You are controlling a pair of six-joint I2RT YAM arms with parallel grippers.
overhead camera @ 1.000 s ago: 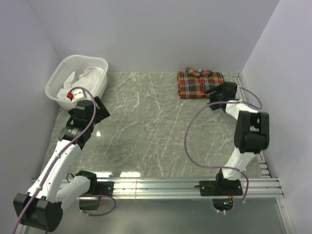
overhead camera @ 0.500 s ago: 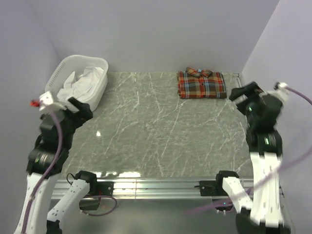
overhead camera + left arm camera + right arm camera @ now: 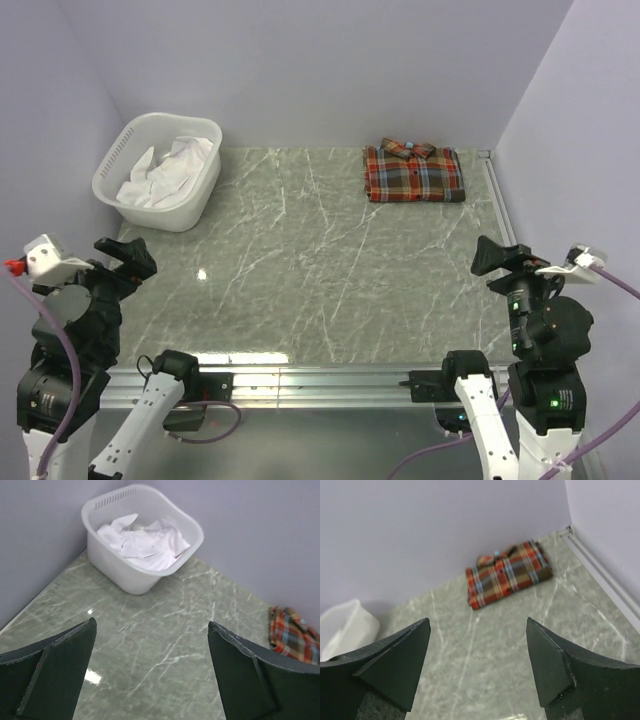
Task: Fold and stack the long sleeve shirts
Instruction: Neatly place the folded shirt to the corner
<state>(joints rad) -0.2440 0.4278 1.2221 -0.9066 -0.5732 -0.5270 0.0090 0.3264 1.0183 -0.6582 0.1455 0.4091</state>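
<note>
A folded plaid shirt [image 3: 414, 173] in red, orange and blue checks lies at the back right of the marble table, collar toward the wall. It also shows in the right wrist view as the plaid shirt [image 3: 507, 574], and at the right edge of the left wrist view as the plaid shirt [image 3: 294, 634]. My left gripper [image 3: 122, 255] is pulled back near the front left, open and empty, as the left gripper [image 3: 151, 625] shows. My right gripper [image 3: 492, 254] hangs near the front right, open with nothing between its fingers, seen as the right gripper [image 3: 478, 622].
A white laundry basket [image 3: 115, 192] holding crumpled white cloth [image 3: 166, 166] stands at the back left, seen too as the basket [image 3: 116, 574]. Purple walls close the back and both sides. A metal rail [image 3: 340, 381] runs along the front edge.
Both arms have drawn back from the far half of the table to the front corners. The right gripper left the folded shirt, which stays in place.
</note>
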